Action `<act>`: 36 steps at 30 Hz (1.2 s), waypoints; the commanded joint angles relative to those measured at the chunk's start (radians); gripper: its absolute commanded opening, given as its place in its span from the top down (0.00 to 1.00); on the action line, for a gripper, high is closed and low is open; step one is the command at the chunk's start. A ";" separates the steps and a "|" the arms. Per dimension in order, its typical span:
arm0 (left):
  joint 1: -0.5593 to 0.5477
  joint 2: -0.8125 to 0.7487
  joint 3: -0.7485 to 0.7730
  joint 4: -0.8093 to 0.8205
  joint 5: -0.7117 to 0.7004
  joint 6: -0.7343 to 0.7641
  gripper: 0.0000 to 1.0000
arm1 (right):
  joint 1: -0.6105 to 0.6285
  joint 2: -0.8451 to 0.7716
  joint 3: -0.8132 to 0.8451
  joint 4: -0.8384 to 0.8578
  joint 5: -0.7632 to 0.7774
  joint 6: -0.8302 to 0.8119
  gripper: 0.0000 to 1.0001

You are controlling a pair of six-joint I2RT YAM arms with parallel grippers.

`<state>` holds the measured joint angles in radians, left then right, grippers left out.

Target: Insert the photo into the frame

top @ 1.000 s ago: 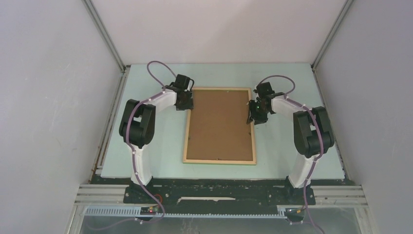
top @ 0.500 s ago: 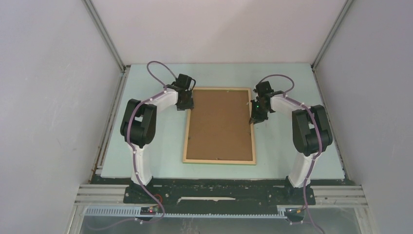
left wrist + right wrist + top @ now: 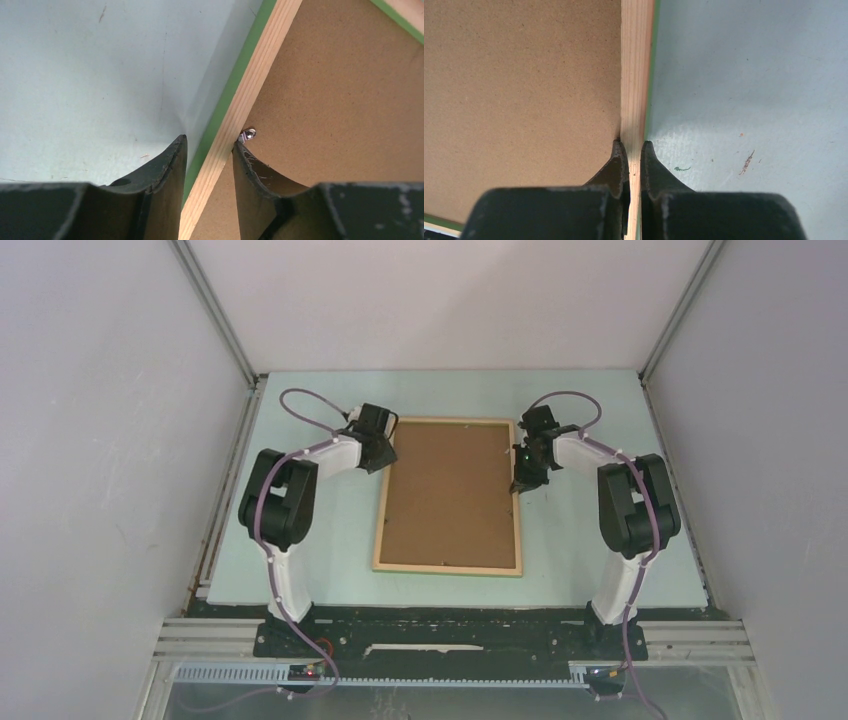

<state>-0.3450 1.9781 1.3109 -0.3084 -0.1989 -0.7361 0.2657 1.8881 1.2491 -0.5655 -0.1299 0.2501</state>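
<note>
Here the frame (image 3: pixel 448 568) lies flat at the centre of the overhead view, pale wood face up, with a brown backing board (image 3: pixel 450 495) filling its opening. The photo shows in no view, so you cannot confirm it is seated. Your right gripper (image 3: pixel 631 145) pinches the right rail tight. Your left gripper (image 3: pixel 209 142) straddles the left rail, fingers moderately apart, not clamping.

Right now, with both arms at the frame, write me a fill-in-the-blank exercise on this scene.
1. The right fingers are pinching the frame's ____ rail.
2. The left fingers straddle the left rail without gripping it: they are ____.
3. Inside the frame lies a plain ____ backing board.
4. The frame's outer side edge is painted ____.
Missing words: right; open; brown; green.
</note>
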 commanded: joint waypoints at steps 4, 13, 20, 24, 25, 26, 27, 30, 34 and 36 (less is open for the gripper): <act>0.053 -0.081 -0.122 0.150 -0.005 -0.102 0.55 | 0.028 0.038 0.006 0.004 0.033 -0.023 1.00; 0.071 -0.349 -0.269 0.074 0.278 0.082 0.28 | 0.026 0.032 0.007 0.005 0.005 -0.028 1.00; -0.038 -0.527 -0.414 -0.177 0.157 0.130 0.17 | 0.024 0.039 0.007 0.001 -0.006 -0.031 1.00; -0.107 -0.553 -0.500 -0.174 0.108 0.028 0.20 | 0.018 0.037 0.007 0.001 -0.021 -0.029 1.00; -0.112 -0.544 -0.511 -0.156 0.106 0.008 0.21 | 0.018 0.037 0.007 0.003 -0.022 -0.029 1.00; -0.113 -0.533 -0.514 -0.147 0.099 -0.006 0.24 | 0.019 0.036 0.008 0.005 -0.024 -0.029 1.00; -0.114 -0.523 -0.513 -0.142 0.095 -0.008 0.26 | 0.020 0.038 0.007 0.005 -0.026 -0.029 1.00; -0.120 -0.509 -0.511 -0.138 0.061 0.000 0.30 | 0.020 0.037 0.009 0.002 -0.027 -0.031 1.00; -0.125 -0.513 -0.536 -0.097 0.064 -0.005 0.41 | 0.021 0.037 0.008 -0.001 -0.027 -0.034 1.00; -0.134 -0.504 -0.534 -0.096 0.056 -0.001 0.44 | 0.023 0.037 0.007 -0.001 -0.032 -0.035 1.00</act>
<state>-0.4629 1.4734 0.7975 -0.4454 -0.1043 -0.7254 0.2741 1.8881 1.2510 -0.5625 -0.1276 0.2466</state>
